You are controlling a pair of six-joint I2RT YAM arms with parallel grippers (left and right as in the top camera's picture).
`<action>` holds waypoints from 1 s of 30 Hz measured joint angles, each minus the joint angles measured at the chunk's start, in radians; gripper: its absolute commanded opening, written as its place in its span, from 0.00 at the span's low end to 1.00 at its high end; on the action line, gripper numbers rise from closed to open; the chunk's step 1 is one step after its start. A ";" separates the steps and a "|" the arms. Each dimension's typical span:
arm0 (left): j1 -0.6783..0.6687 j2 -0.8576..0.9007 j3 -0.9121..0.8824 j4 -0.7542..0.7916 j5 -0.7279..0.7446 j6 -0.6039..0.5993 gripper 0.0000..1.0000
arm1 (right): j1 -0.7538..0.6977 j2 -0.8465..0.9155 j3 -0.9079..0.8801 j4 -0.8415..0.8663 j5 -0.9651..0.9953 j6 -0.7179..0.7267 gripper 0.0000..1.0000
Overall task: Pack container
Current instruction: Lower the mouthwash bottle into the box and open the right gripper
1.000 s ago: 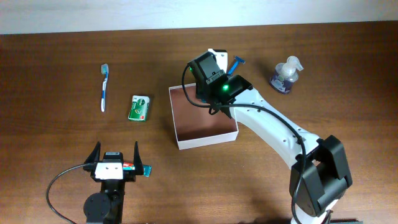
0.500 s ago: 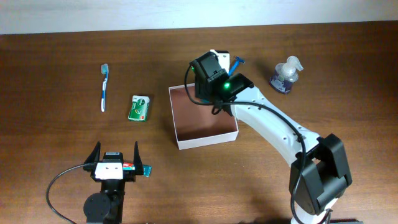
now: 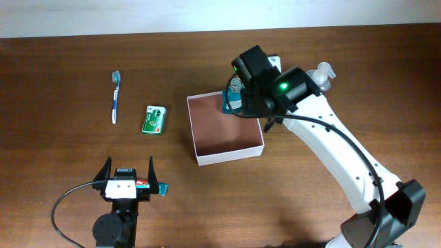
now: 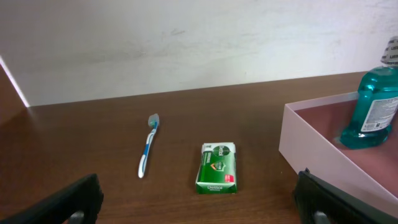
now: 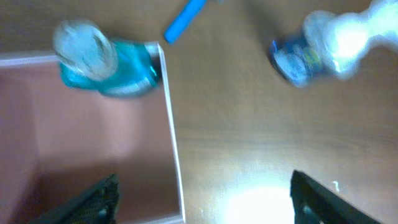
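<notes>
The container point(image 3: 200, 155), a shallow white-walled box with a reddish-brown floor, sits mid-table. A teal bottle point(image 3: 234, 98) stands upright in its far right corner, also seen in the left wrist view as the teal bottle point(image 4: 373, 99) and in the right wrist view as the teal bottle point(image 5: 106, 62). My right gripper point(image 5: 205, 205) hovers open above the container's right wall point(image 5: 173, 155), holding nothing. At the near left my left gripper point(image 3: 129, 169) rests wide open and empty, facing the green packet point(image 4: 216, 168) and the container wall point(image 4: 311, 149).
A blue-and-white toothbrush point(image 3: 115, 96) and the green packet point(image 3: 155, 118) lie left of the container. A clear pump bottle point(image 3: 320, 76) stands at the far right, with a blue razor handle point(image 5: 185, 20) near it. A small red-and-teal item point(image 3: 158, 187) lies by my left arm.
My right gripper has shifted right, off the container's far corner. The teal bottle now stands uncovered there. The left arm has not moved.
</notes>
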 measured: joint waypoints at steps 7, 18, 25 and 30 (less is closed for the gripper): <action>0.000 0.000 0.000 0.000 0.000 0.000 1.00 | 0.000 0.001 -0.053 -0.080 -0.048 -0.005 0.04; 0.000 0.000 0.000 0.000 0.000 0.000 0.99 | -0.001 0.002 -0.221 0.039 -0.066 -0.017 0.04; 0.000 0.000 0.000 0.000 0.000 0.000 1.00 | -0.001 0.006 -0.278 0.097 -0.113 -0.032 0.04; 0.000 0.000 0.000 0.000 0.000 0.000 0.99 | -0.001 0.006 -0.278 0.128 -0.195 -0.092 0.04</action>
